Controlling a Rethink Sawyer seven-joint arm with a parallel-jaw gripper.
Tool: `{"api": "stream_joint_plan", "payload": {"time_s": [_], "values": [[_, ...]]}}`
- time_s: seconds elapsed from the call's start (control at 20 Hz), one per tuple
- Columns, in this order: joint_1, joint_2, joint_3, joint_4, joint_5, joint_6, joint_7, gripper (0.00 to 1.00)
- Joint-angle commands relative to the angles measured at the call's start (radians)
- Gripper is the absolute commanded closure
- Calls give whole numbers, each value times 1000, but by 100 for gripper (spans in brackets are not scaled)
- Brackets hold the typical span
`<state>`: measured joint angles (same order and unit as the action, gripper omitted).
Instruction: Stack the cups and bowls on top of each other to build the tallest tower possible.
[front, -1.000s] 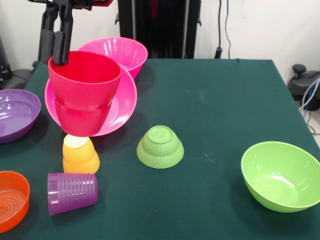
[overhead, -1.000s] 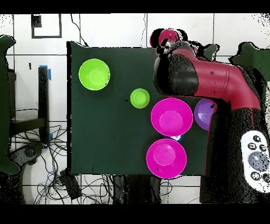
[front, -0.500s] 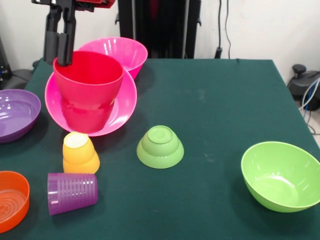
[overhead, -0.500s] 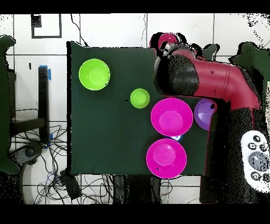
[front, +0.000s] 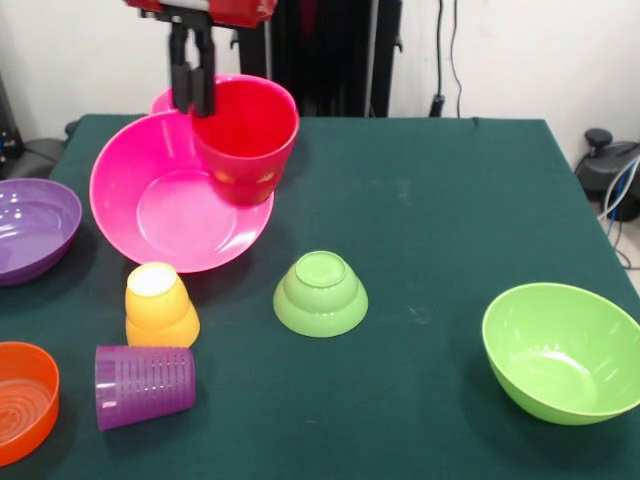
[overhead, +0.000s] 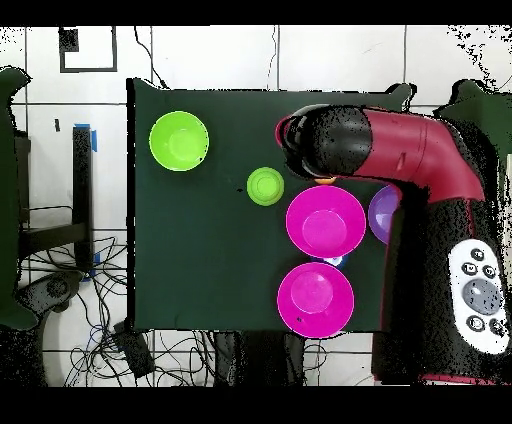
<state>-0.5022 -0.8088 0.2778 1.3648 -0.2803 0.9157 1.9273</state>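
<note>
My gripper (front: 193, 98) is shut on the rim of the red cup (front: 247, 140) and holds it upright in the air over the table, nearer the front camera than a large hot pink bowl (front: 170, 210). The second pink bowl (front: 161, 103) is mostly hidden behind the cup. The yellow-orange cup (front: 159, 305) stands upside down near the pink bowl. The ridged purple cup (front: 144, 386) lies on its side. The small green bowl (front: 320, 293) sits upside down mid-table. In the overhead view the arm (overhead: 380, 150) hides the gripper and the cup.
The lime green bowl (front: 560, 350) sits at the front right, the wide purple bowl (front: 30, 228) and the orange bowl (front: 20, 402) at the left edge. The overhead view shows both pink bowls (overhead: 325, 220) (overhead: 315, 299) and the lime green bowl (overhead: 179, 141).
My gripper has carried the red cup up and to the right in the front view, from beyond the table's front edge to over the table in front of the pink bowl.
</note>
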Motion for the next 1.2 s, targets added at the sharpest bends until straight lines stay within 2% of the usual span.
{"api": "stream_joint_plan", "payload": {"time_s": [0.05,0.1,0.15,0.35,0.45,0.5,0.55,0.7,1.2], "values": [[40,91,45,-77,-10,350,-123,100],[42,96,46,-89,-16,390,-127,100],[49,109,45,-126,-35,478,-125,0],[70,176,55,-268,-82,841,-152,0],[74,198,65,-322,-105,927,-169,0],[74,206,70,-340,-112,929,-177,0],[75,218,71,-363,-103,882,-154,0],[71,223,77,-377,-112,890,-157,0],[69,201,59,-304,-98,789,-162,0]]}}
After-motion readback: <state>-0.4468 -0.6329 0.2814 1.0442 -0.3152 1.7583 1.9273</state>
